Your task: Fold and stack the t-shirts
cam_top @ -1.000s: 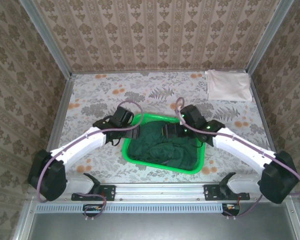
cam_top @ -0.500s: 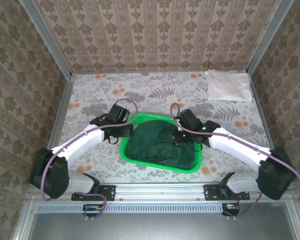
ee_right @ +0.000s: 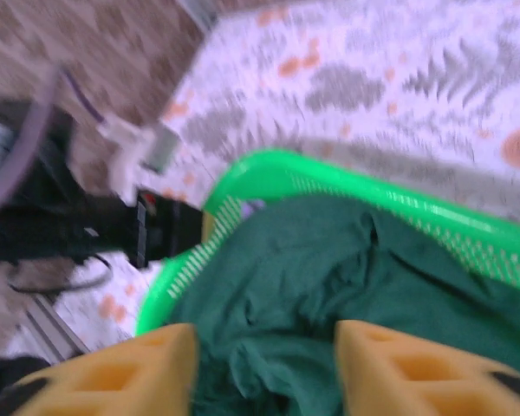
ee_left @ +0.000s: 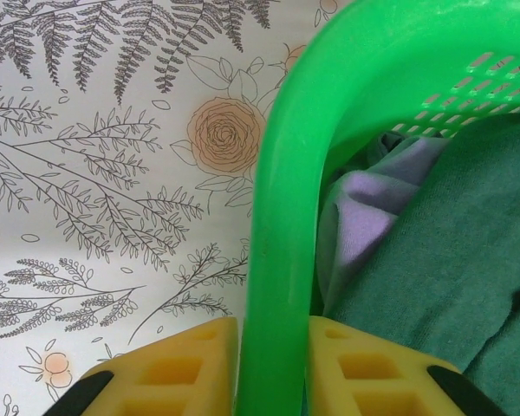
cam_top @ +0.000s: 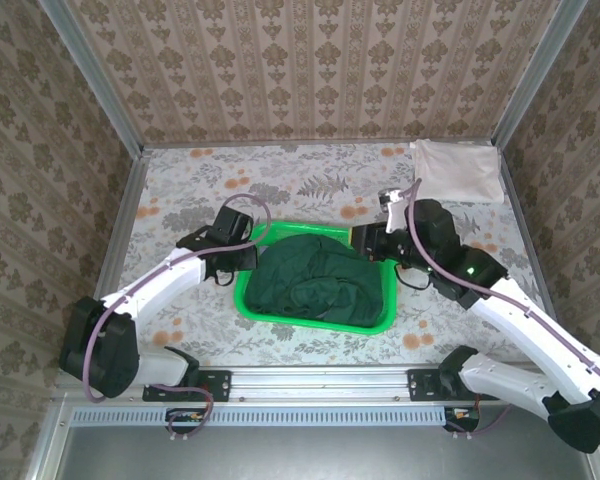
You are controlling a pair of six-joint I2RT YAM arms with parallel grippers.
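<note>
The dark green t-shirt [cam_top: 315, 285] lies bunched in the bright green basket [cam_top: 310, 323] at the table's middle. My left gripper [cam_top: 245, 258] is shut on the basket's left rim [ee_left: 282, 217], one yellow finger [ee_left: 182, 360] outside and the other inside. Under the dark green cloth [ee_left: 451, 243], a greyish-lavender t-shirt [ee_left: 360, 217] peeks out by that rim. My right gripper [cam_top: 365, 240] hovers open over the basket's far right corner, and the dark green shirt [ee_right: 329, 269] lies below its spread jaws [ee_right: 264, 347], untouched. The cream-white t-shirt [cam_top: 458, 170] lies folded at the back right.
The flowered tablecloth [cam_top: 210, 180] is bare behind and to the left of the basket. Metal posts and patterned walls close in the table on three sides. The right wrist view is motion-blurred.
My right gripper has risen off the dark green shirt and drawn back to the basket's far right corner. The basket has slid slightly left with my left gripper.
</note>
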